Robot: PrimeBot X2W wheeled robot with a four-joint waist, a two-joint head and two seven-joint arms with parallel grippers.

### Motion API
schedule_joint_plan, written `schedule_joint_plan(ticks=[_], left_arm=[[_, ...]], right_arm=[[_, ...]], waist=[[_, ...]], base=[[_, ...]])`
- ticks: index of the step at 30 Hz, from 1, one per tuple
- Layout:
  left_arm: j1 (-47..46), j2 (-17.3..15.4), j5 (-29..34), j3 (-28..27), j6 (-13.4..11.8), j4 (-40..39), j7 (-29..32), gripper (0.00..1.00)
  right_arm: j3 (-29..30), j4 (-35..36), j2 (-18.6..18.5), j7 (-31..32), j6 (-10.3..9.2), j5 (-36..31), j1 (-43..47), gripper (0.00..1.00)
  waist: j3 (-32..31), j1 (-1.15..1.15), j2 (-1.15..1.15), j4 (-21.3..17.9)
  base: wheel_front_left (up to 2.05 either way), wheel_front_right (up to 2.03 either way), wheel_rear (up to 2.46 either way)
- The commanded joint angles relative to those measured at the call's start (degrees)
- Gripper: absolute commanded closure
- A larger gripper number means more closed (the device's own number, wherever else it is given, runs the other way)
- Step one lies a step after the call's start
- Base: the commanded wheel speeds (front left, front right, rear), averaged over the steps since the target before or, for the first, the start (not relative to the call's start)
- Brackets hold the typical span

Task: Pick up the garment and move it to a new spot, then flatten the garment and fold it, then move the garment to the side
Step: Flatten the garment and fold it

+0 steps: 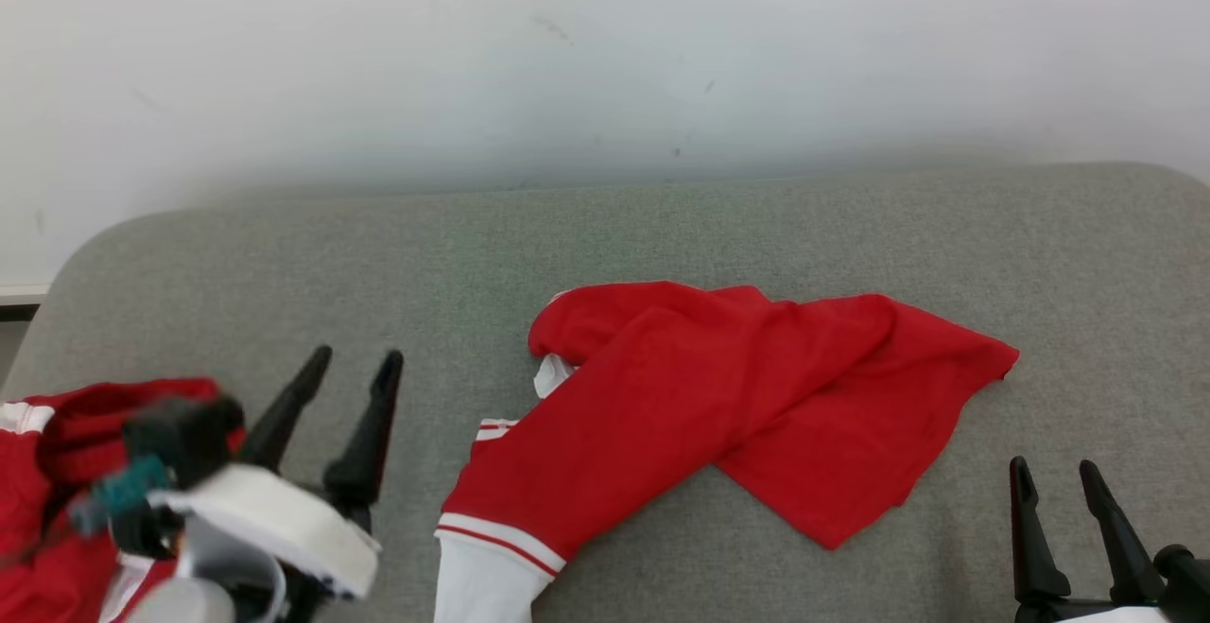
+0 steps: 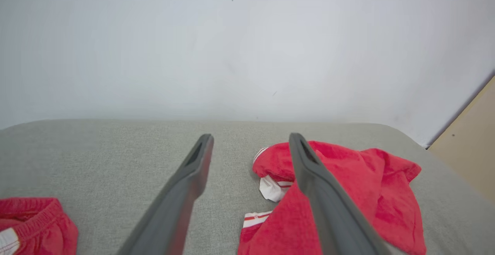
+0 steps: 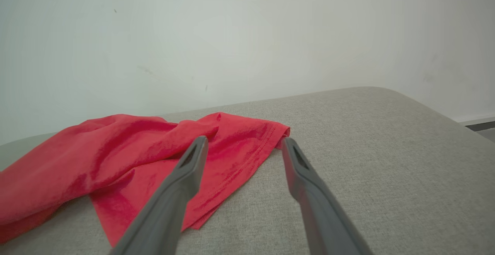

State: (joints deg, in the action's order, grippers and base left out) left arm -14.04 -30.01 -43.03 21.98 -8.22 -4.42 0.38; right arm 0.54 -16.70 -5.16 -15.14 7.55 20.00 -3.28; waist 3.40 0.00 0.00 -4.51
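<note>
In the head view, the wrong cloth could be seized, as a second red garment (image 1: 38,472) is bunched beside the left gripper (image 1: 357,354); the red shirt (image 1: 718,396) lies crumpled on the grey cushion (image 1: 284,264), between it and the right gripper (image 1: 1054,464), untouched. In the left wrist view, the shirt is seen right of the parted, empty fingers (image 2: 185,193). In the right wrist view, its hem lies just beyond that gripper's spread fingers.

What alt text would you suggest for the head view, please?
A crumpled red garment with white trim lies centred on a grey cushion against a white wall. The left hand and right hand, both open, are at the lower corners; a second red garment lies far left.
</note>
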Motion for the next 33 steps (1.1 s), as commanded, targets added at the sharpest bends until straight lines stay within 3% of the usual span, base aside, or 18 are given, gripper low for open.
schedule_joint_plan(ticks=[1, 6, 10, 20, 22, 29, 33], left_arm=[[1.3, 0.34, 2.59, -0.11, -0.95, 0.61, -3.12, 0.0], [6.13, 6.56, 6.65, -0.03, -4.66, 5.32, -14.01, 0.0], [8.43, 9.72, 9.64, -0.67, -4.2, 8.6, -15.52, 0.0], [9.0, 17.58, 14.96, -6.13, 2.18, 10.73, -15.55, 0.0], [8.7, 18.5, 15.91, -6.7, 3.2, 11.2, -15.55, 0.0], [7.72, 21.88, 17.83, -8.75, 6.28, 13.0, -15.52, 0.0], [7.44, 23.17, 18.71, -9.81, 7.7, 14.32, -15.52, 0.0]], right_arm=[[-0.06, 0.11, -0.13, 0.01, -0.13, -0.44, 0.74, 0.0], [-0.91, 0.93, -0.38, 0.01, -0.13, -0.31, 1.27, 0.0], [-1.61, 1.7, -0.38, 0.01, -0.13, -0.26, 1.86, 0.0], [-9.0, 1.94, -4.16, 3.27, -0.13, -1.33, 0.78, 0.0], [-12.94, 1.07, -6.58, 6.88, -0.13, -3.97, -0.01, 0.0], [-24.14, -1.77, -9.8, 21.66, -0.14, -2.69, -5.39, 0.0], [-26.01, -5.13, -10.5, 28.81, -0.15, -3.12, -8.66, 0.0]], waist=[[-0.22, 0.0, 0.0, 0.17], [-1.0, 0.0, 0.0, 0.83], [-0.89, 0.0, 0.0, 1.59], [-0.88, 0.0, 0.0, 3.59], [-0.74, 0.0, 0.0, 4.23], [0.29, 0.0, 0.0, 7.11], [0.51, 0.0, 0.0, 8.8]], base=[[0.0, 0.0, 0.0], [0.0, 0.0, 0.0], [0.0, 0.0, 0.0], [0.0, 0.0, 0.0], [0.0, 0.0, 0.0], [0.0, 0.0, 0.0], [0.0, 0.0, 0.0]])
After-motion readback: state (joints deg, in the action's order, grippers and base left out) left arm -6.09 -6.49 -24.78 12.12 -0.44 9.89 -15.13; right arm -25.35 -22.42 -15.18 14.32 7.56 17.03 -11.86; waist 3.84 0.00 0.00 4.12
